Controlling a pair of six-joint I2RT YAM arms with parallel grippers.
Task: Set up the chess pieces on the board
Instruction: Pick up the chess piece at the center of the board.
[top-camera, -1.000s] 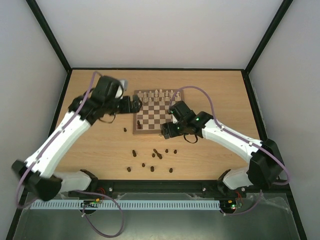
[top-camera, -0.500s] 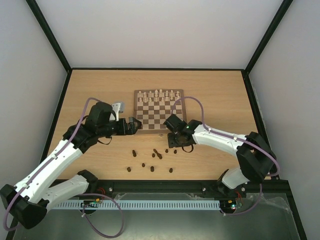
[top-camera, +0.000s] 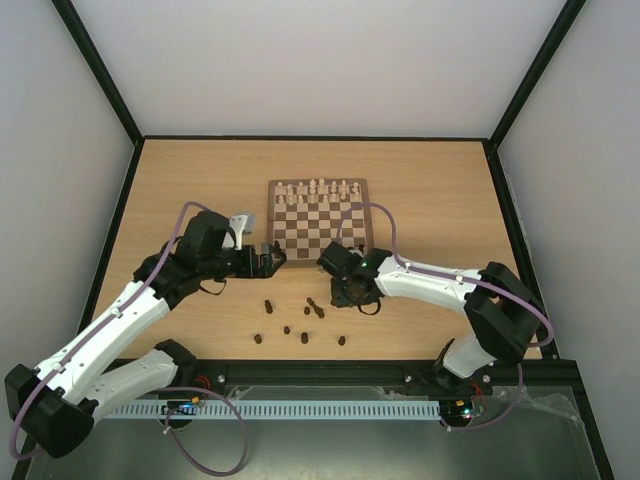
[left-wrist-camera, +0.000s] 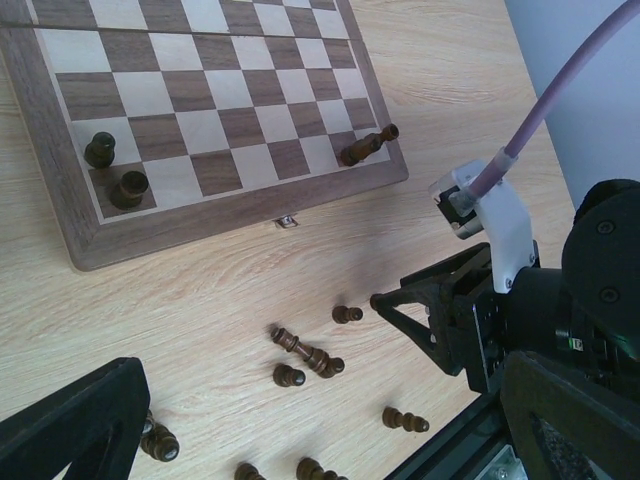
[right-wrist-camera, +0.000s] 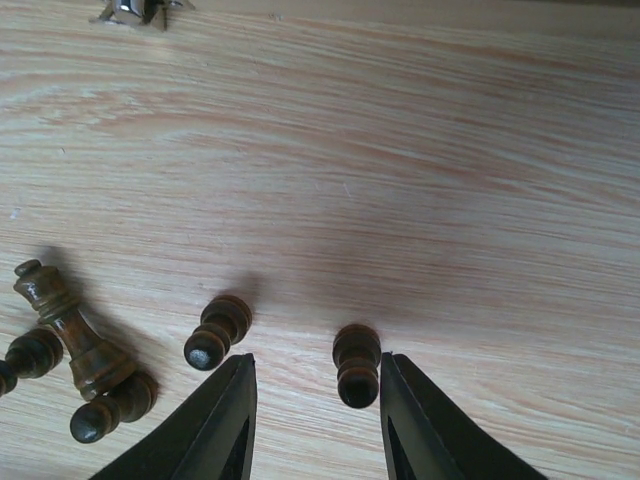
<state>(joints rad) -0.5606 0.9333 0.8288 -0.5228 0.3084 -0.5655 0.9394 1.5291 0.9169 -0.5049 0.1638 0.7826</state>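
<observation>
The board lies mid-table. In the left wrist view its frame has two dark chess pieces upright near one corner and a third standing at the opposite front corner. Several more dark pieces lie loose on the table in front of it. My right gripper is low over these. Its jaws straddle one standing pawn, which is close against the right finger with a gap to the left one. My left gripper hovers wide open at the board's front left corner, holding nothing.
Cream pieces fill the board's far rows. A second pawn stands just outside the right gripper's left finger, beside a taller fallen piece. The board's clasp faces the loose pieces. Black frame rails border the table.
My right gripper came off the board's front edge down to the loose pieces, and its jaws narrowed around a pawn. My left arm drew back from the board's left side to its front left corner.
</observation>
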